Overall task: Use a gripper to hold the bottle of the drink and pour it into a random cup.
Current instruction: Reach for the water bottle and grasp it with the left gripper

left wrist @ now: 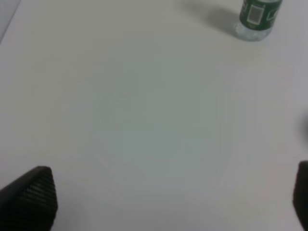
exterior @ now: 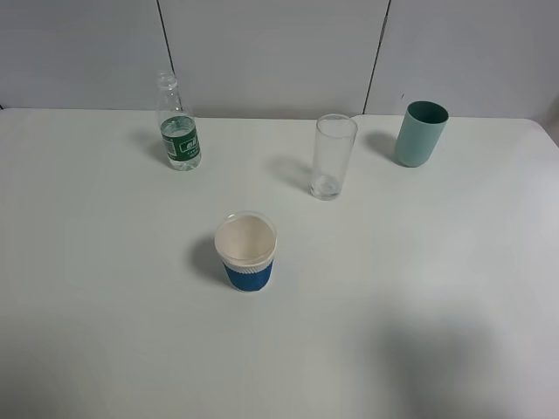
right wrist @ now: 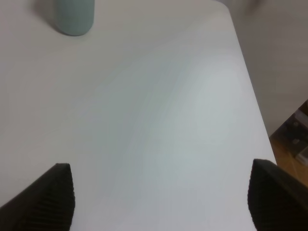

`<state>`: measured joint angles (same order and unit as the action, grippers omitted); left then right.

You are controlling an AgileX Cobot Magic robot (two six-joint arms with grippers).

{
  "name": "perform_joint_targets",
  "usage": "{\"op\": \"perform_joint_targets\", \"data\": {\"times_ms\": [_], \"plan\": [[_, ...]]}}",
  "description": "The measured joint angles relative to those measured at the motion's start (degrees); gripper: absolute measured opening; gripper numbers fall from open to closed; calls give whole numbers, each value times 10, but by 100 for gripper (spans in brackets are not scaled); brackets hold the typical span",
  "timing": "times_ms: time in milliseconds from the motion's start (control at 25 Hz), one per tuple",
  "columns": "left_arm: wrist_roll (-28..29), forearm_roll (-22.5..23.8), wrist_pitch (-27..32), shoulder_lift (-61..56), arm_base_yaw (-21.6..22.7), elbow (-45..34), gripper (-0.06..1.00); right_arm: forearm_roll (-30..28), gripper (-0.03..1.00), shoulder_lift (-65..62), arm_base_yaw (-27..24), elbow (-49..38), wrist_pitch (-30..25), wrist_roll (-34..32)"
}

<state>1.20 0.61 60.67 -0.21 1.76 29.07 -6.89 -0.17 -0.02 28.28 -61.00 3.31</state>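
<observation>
Seen from above, the bottle of the drink (exterior: 179, 131) stands upright at the far left of the white worktop (exterior: 105, 305), well apart from the clear glass (exterior: 333, 157), teal tumbler (exterior: 421, 133) and paper cup (exterior: 246, 251). Left wrist view: the left pincer (left wrist: 166, 199) is spread wide and grips nothing, with the bottle ahead. Right wrist view: the right pincer (right wrist: 161, 197) is likewise released, with the tumbler beyond.

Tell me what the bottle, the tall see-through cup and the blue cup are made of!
The bottle looks like thin clear plastic, glossy, with a green label around it. The tall cup is clear and shiny, probably glass, though clear plastic is possible. The blue cup seems to be paper: matte white inside, with a blue sleeve.
</observation>
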Motion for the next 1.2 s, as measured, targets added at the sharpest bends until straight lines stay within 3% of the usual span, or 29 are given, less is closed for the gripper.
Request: {"op": "perform_joint_targets", "data": {"times_ms": [1200], "plan": [[0, 0, 0, 0, 0, 0, 100, 0, 74, 0, 0, 0, 0, 0]]}}
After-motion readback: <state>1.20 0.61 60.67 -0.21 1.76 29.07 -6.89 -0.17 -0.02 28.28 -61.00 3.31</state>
